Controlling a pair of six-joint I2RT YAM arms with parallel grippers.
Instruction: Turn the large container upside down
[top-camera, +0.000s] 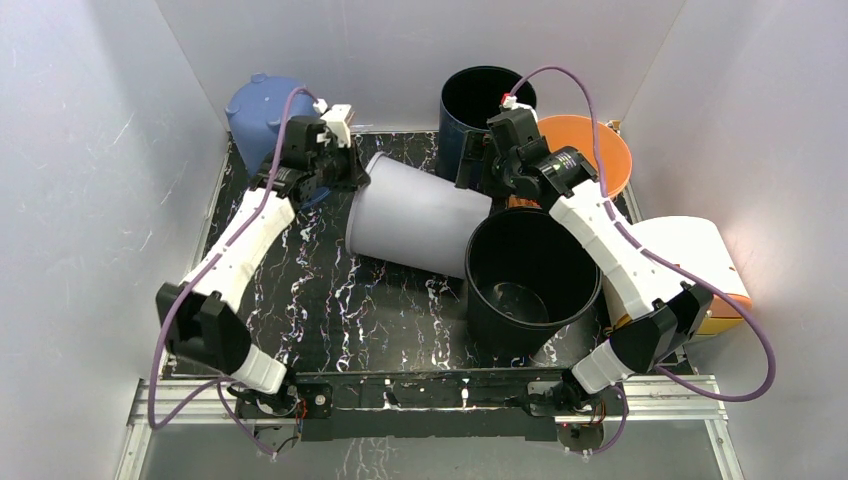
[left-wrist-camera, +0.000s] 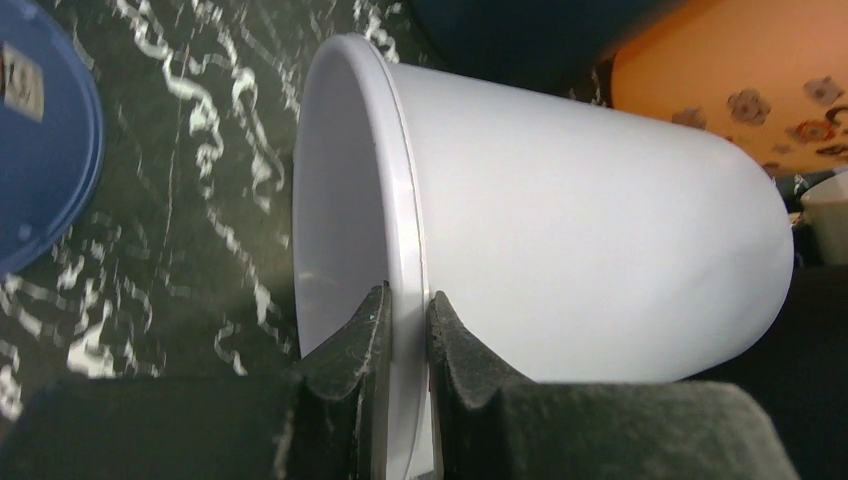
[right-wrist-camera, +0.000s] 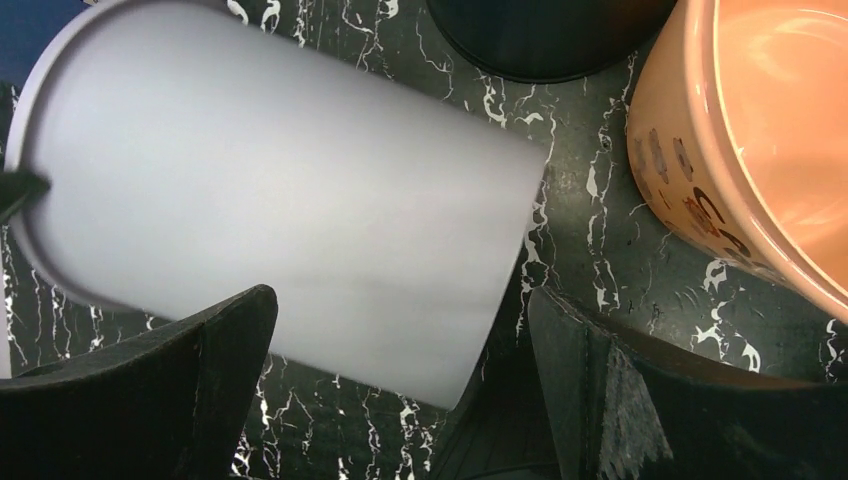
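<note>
The large white container (top-camera: 420, 215) lies on its side on the black marbled mat, its mouth to the left and its base to the right against a black bucket. My left gripper (top-camera: 355, 170) is shut on its rim, one finger inside the mouth and one outside; in the left wrist view the jaws pinch the rim (left-wrist-camera: 407, 300) of the container (left-wrist-camera: 580, 220). My right gripper (top-camera: 480, 170) is open and empty, hovering over the container's base end (right-wrist-camera: 270, 200); in the right wrist view its gripper (right-wrist-camera: 402, 295) holds nothing.
A black bucket (top-camera: 525, 280) stands upright at centre right, touching the white container. A dark bin (top-camera: 485, 100) and an orange tub (top-camera: 590, 150) stand at the back right, a blue container (top-camera: 265, 110) at the back left. A white and orange object (top-camera: 700, 260) lies at the right. White walls enclose the mat.
</note>
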